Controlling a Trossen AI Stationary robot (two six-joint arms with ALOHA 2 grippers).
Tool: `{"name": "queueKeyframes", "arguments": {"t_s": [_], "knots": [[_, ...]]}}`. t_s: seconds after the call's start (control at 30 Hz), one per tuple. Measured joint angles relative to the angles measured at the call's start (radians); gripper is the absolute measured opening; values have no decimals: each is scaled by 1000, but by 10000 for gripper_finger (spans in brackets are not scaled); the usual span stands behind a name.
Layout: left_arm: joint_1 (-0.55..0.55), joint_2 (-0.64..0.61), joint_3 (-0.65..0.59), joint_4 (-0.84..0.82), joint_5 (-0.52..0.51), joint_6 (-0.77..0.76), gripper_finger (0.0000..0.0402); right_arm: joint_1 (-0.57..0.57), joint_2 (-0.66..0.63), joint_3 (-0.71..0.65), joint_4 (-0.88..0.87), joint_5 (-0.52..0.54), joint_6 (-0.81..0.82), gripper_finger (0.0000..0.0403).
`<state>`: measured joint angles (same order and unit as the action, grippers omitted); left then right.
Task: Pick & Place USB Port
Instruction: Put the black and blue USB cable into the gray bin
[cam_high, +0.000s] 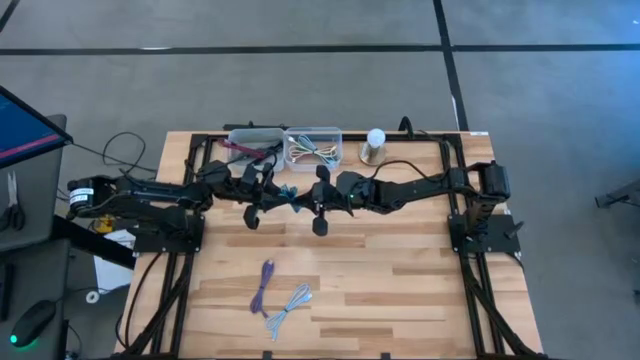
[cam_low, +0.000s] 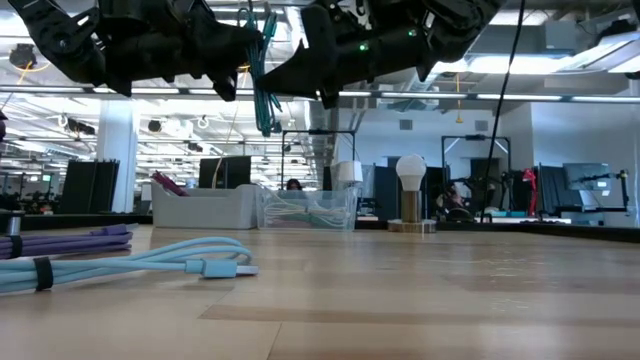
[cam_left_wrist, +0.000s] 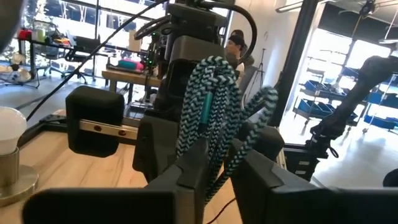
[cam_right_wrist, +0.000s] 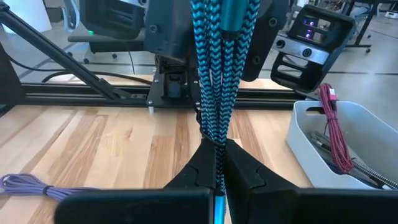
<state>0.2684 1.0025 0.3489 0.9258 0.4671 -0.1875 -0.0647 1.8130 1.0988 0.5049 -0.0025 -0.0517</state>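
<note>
Light-blue cable (cam_low: 150, 262) lies nearest the low camera, coiled flat beside a purple cable (cam_low: 60, 243); in the high view both sit at about 6 o'clock on the surface (cam_high: 400, 280), untouched.

Teal braided USB cable (cam_high: 287, 193) hangs in the air between both arms, above the surface toward 12 o'clock, near the two bins. Right hand (cam_right_wrist: 214, 163) is clamped together on its strands. Left hand (cam_left_wrist: 214, 165) has the same bundle between its fingers, which stand narrowly apart around it; I cannot tell whether they grip firmly. Judgement: a two-hand hold, likely a handover or a straightening of the loops before placement.

White bin (cam_right_wrist: 348, 140), holding a red cable (cam_right_wrist: 333, 127), and clear bin (cam_high: 313, 146) sit at 12 o'clock, probable destinations. Bulb lamp (cam_high: 375, 146) stands beside them.
</note>
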Motion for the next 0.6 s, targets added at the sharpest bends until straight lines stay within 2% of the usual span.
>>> {"name": "queueKeyframes", "arguments": {"t_s": [0.2,0.37,0.6], "knots": [[0,0,0,-2,-4,1,11,0,0,0,2,-1,0,0],[1,0,0,-2,-4,1,14,0,-1,0,2,-1,0,3],[28,1,0,-13,3,24,8,-1,-33,1,-60,3,-8,51]]}}
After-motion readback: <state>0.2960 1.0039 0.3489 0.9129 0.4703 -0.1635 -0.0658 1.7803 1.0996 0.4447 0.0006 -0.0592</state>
